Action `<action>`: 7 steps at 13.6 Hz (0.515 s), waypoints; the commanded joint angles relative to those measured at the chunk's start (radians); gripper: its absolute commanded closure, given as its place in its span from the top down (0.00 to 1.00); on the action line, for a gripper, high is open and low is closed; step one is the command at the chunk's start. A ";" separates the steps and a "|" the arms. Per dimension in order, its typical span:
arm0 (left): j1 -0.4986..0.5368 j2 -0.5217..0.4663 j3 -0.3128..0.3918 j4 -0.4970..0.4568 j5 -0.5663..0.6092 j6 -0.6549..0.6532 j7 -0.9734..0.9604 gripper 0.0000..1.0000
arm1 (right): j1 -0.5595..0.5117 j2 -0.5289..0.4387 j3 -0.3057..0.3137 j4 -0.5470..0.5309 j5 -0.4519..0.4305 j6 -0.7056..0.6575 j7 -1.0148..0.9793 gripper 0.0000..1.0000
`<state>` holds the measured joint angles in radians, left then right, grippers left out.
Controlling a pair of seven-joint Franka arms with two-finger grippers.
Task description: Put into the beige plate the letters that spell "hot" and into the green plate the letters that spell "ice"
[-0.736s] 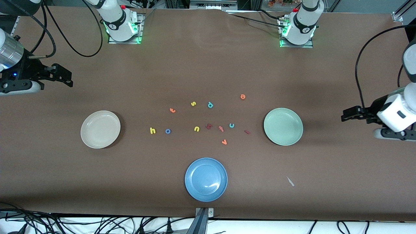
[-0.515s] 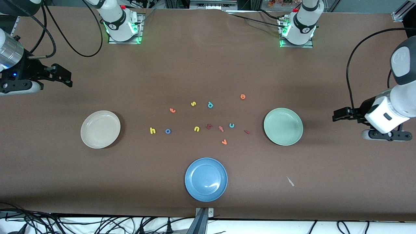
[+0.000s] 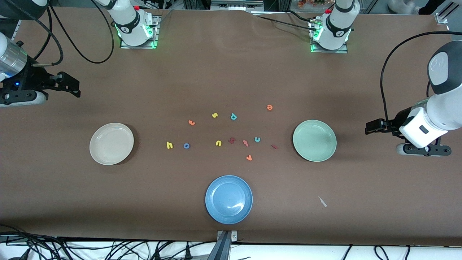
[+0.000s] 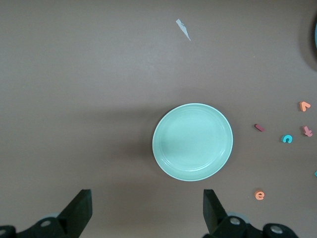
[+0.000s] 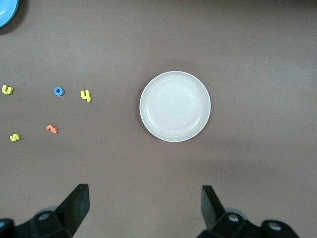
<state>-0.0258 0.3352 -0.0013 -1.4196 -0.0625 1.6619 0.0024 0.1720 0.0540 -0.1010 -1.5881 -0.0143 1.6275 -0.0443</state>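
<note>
The beige plate (image 3: 111, 143) (image 5: 175, 106) lies toward the right arm's end and the green plate (image 3: 314, 140) (image 4: 192, 142) toward the left arm's end. Between them lie the yellow h (image 3: 169, 145), blue o (image 3: 186, 146), orange t (image 3: 191, 122), dark red i (image 3: 274, 146), teal c (image 3: 257, 139) and orange e (image 3: 269, 107). My left gripper (image 3: 369, 128) (image 4: 147, 208) hangs open and empty over bare table beside the green plate. My right gripper (image 3: 75, 86) (image 5: 145, 206) waits open and empty over the table's end, off from the beige plate.
A blue plate (image 3: 229, 199) sits near the front edge. Among the letters also lie a yellow s (image 3: 214, 115), a teal p (image 3: 233, 116), a yellow u (image 3: 218, 143), a dark red angular letter (image 3: 232, 140), a pinkish t (image 3: 245, 143) and an orange v (image 3: 248, 157). A white scrap (image 3: 322, 201) lies near the front.
The left arm has swung in from the table's end toward the green plate. The right arm and all letters have stayed put.
</note>
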 commanded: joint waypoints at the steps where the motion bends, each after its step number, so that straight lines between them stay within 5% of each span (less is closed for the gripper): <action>1: -0.006 -0.033 0.003 -0.005 0.047 -0.027 0.021 0.99 | -0.003 0.006 0.007 0.019 -0.004 -0.017 0.007 1.00; 7: -0.006 -0.042 -0.003 0.016 0.122 -0.119 0.010 0.99 | 0.006 -0.003 0.015 0.025 0.002 -0.018 0.003 1.00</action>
<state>-0.0273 0.3044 -0.0013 -1.4127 0.0111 1.5765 0.0057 0.1774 0.0541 -0.0914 -1.5866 -0.0140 1.6275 -0.0433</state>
